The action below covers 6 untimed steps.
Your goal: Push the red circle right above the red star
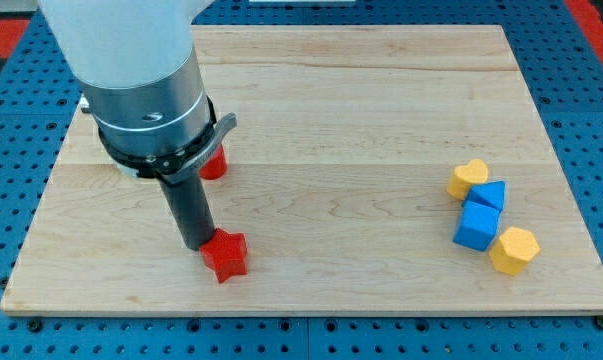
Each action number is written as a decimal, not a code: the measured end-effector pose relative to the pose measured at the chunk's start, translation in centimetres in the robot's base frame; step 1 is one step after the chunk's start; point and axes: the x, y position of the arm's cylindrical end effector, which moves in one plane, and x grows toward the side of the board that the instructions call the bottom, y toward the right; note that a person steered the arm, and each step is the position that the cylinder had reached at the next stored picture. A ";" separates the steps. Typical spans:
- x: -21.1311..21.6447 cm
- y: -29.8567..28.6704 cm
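The red star (226, 255) lies near the board's bottom edge, left of centre. The red circle (214, 162) sits above it toward the view's top, mostly hidden behind the arm's body; only its right part shows. My tip (195, 244) is at the lower end of the dark rod, touching or almost touching the star's upper left side. The tip is well below the red circle.
A wooden board (361, 120) on a blue pegboard. At the view's right stand a yellow heart (467, 178), a small blue block (488, 194), a blue cube (476, 227) and a yellow hexagon (513, 250), clustered together. The arm's large grey body (146, 90) covers the upper left.
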 end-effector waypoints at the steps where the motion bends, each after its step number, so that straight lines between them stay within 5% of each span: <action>1: -5.0 1.9; 3: -14.5 6.4; 5: -13.7 -3.0; 6: -9.0 0.5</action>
